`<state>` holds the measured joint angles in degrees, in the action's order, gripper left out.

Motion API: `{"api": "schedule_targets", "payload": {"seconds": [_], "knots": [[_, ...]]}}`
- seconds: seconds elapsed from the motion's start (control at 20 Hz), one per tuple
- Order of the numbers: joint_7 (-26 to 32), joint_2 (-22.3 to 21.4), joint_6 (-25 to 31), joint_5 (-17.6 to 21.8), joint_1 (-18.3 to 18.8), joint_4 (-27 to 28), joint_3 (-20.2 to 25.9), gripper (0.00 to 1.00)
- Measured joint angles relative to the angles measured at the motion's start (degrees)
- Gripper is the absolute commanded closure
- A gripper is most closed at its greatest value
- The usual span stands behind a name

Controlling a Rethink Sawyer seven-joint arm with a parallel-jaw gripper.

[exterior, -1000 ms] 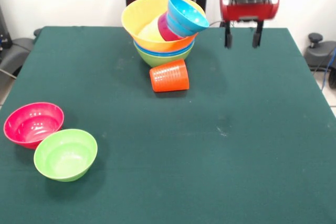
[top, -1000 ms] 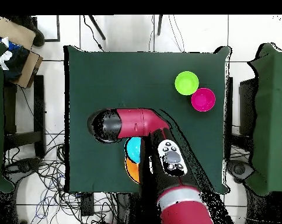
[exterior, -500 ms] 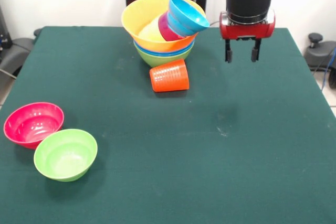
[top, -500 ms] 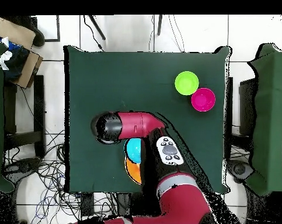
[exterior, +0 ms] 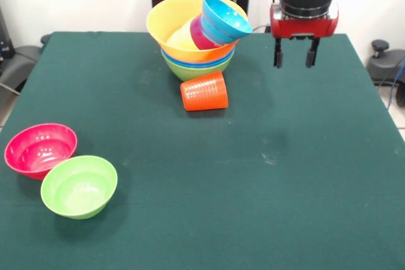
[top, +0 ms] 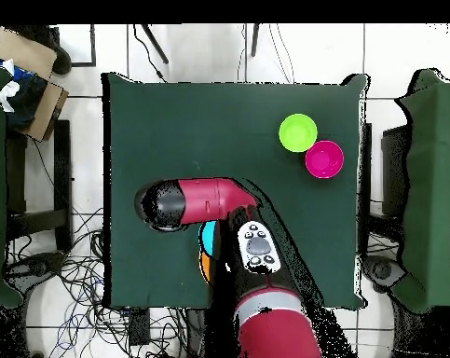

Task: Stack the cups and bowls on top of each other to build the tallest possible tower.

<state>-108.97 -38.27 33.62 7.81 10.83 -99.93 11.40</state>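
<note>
The tower (exterior: 195,42) stands at the table's far middle: a green bowl (exterior: 193,73) lowest, a blue rim (exterior: 218,62) above it, then the wide orange-yellow bowl (exterior: 169,18). Inside that bowl a purple cup (exterior: 199,33) leans, with a small light-blue bowl (exterior: 225,18) tilted over it. An orange-red ribbed cup (exterior: 204,92) lies on its side just in front of the tower. My gripper (exterior: 294,59) hangs open and empty above the table, to the right of the tower. In the overhead view the arm (top: 196,200) hides most of the tower.
A pink-red bowl (exterior: 40,148) and a green bowl (exterior: 79,185) sit upright, touching, near the front left corner; from above they are the green bowl (top: 298,132) and pink-red bowl (top: 324,159). Cables and boxes lie on the floor around the table (top: 219,121).
The gripper dipped, then rose a little and shifted right in the front view, staying open. In the overhead view the arm's head moved left. Cups and bowls have not moved.
</note>
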Motion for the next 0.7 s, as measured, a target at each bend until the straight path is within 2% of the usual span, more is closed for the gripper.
{"api": "schedule_targets", "payload": {"seconds": [0.2, 0.7], "knots": [[0.0, -1.9, 1.2, 0.0, -1.1, 0.7, -0.9, 0.0], [0.0, -7.3, 3.8, -1.6, -1.1, 0.7, -2.0, 0.0]]}}
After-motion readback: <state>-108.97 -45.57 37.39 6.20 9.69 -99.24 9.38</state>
